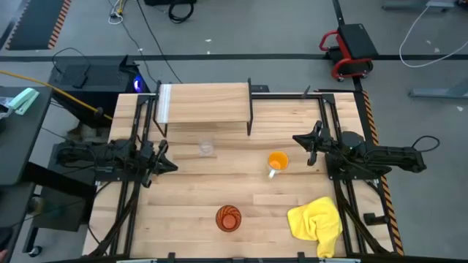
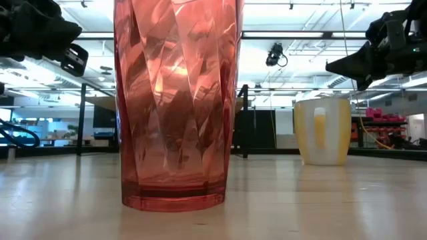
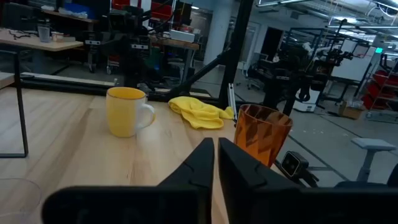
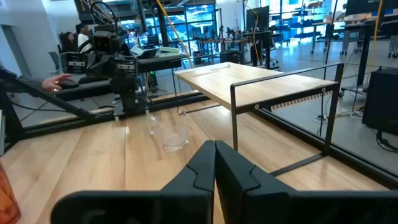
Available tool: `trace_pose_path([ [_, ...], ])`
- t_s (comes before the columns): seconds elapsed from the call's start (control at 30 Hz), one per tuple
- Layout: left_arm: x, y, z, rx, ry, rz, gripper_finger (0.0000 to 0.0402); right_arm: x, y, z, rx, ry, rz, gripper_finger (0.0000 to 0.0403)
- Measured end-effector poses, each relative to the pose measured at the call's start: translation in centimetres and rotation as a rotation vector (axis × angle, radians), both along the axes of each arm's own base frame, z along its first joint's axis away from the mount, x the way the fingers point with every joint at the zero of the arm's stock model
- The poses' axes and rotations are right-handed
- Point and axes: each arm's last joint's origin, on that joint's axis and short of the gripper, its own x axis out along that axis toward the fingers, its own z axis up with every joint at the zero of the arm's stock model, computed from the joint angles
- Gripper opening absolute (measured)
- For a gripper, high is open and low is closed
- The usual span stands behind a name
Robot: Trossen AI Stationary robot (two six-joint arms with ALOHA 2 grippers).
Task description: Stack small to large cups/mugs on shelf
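Observation:
The small clear glass (image 1: 207,148) (image 4: 169,132) stands upright on the tabletop just in front of the shelf (image 1: 205,104) (image 4: 255,84). The yellow mug with pale handle (image 1: 277,162) (image 3: 126,111) (image 2: 323,131) stands right of centre. The ribbed orange-red tumbler (image 1: 228,218) (image 2: 175,103) (image 3: 262,133) stands upright near the near edge. My left gripper (image 1: 165,157) (image 3: 216,147) hovers shut at the table's left side, left of the glass. My right gripper (image 1: 300,140) (image 4: 215,147) hovers shut at the right, beside the mug.
A crumpled yellow cloth (image 1: 318,223) (image 3: 199,111) lies at the near right corner. The shelf's thin black legs (image 4: 234,118) stand on the far half of the table. People sit at desks beyond the table in the right wrist view.

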Motion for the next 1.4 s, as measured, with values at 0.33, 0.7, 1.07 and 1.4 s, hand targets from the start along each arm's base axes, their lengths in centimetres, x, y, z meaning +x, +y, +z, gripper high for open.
trace_pose_path([
  [0.33, 0.0, 0.0, 0.0, 0.0, 0.0, 0.0, 0.0031, 0.0, 0.0, 0.01, 0.0, -0.001, 0.0, 0.0015],
  [0.7, 0.0, 0.0, 0.0, 0.0, 0.0, 0.0, 0.0029, 0.0, 0.0, 0.0, 0.0, 0.0, 0.0, 0.0015],
  [1.07, 0.0, 0.0, 0.0, 0.0, 0.0, 0.0, 0.0028, 0.0, 0.0, 0.01, 0.0, 0.0, 0.0, 0.0015],
  [1.4, 0.0, 0.0, 0.01, 0.0, 0.0, 0.0, 0.0033, 0.0, 0.0, 0.0, 0.0, 0.0, 0.0, 0.0015],
])
